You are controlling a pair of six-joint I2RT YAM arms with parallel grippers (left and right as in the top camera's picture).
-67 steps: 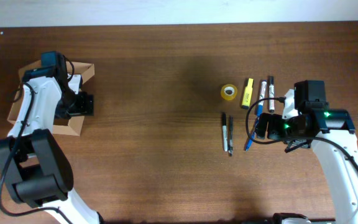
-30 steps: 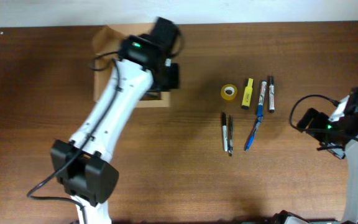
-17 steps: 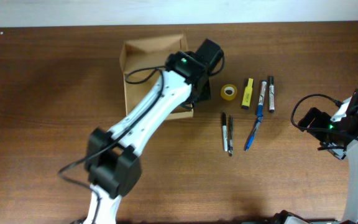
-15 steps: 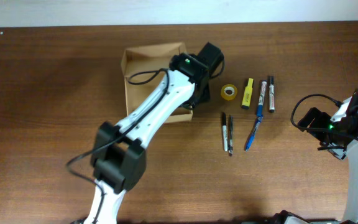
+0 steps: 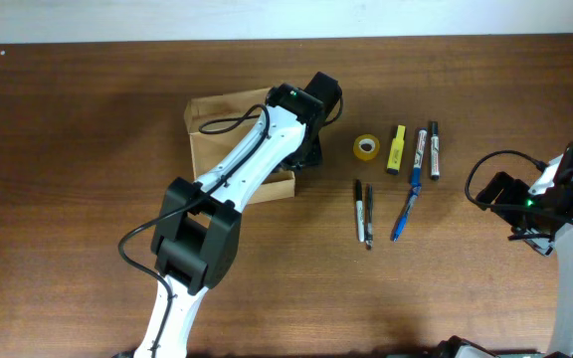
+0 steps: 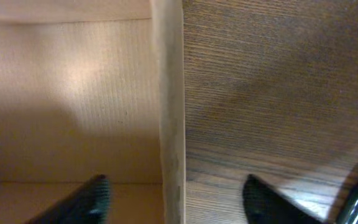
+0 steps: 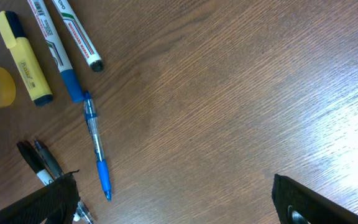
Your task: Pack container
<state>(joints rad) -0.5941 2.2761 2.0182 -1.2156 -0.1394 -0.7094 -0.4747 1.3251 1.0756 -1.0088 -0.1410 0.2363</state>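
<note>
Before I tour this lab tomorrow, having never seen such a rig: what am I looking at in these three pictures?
These are two white robot arms at a wooden table, each ending in a two-finger gripper. One picture looks down from above; the other two come from a camera on each wrist. On the table lie an open cardboard box, a tape roll, a yellow highlighter, two markers, a blue pen and two black pens. The left gripper is open, its fingers either side of the box's wall. The right gripper is open, holding nothing.
</note>
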